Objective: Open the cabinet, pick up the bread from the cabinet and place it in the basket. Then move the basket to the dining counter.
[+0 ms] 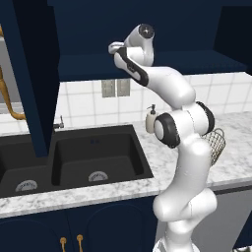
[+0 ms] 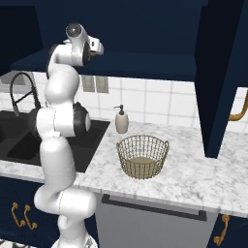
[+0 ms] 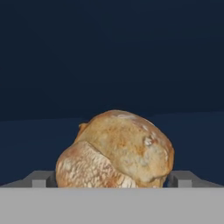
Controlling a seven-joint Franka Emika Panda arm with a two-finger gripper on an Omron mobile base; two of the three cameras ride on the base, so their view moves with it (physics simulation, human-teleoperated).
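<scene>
Up high, the white arm reaches into the open navy cabinet [image 2: 145, 63]. Its door [image 2: 220, 77] stands swung out on the right side of the right base view, with a curved brass handle [image 2: 240, 112] showing past its edge.

The hand view looks along the shelf inside. The bread [image 3: 116, 151] sits there, round and lumpy, golden-brown on top with a paler, rough crust low on its left. The fingers [image 3: 39, 179] are spread wide, one grey tip on each side of the bread, low down. They are released and not squeezing it. I cannot tell if the tips touch the crust.

Down on the marble counter [image 2: 193, 179], which is white with grey veins, stands the basket [image 2: 142, 156]. It is round, made of thin tan wire mesh, and gets narrower toward the bottom. Nothing but its flat tan floor shows inside it. In the left base view the basket [image 1: 216, 142] peeks out from behind the arm.

Just behind the basket, near the tiled wall, stands a cream soap bottle [image 2: 121, 121] with a small pump on top. To the left is a black sink [image 1: 96, 155] with two deep bowls, each with a round drain. A dark curved tap [image 2: 24, 92] rises over it.
</scene>
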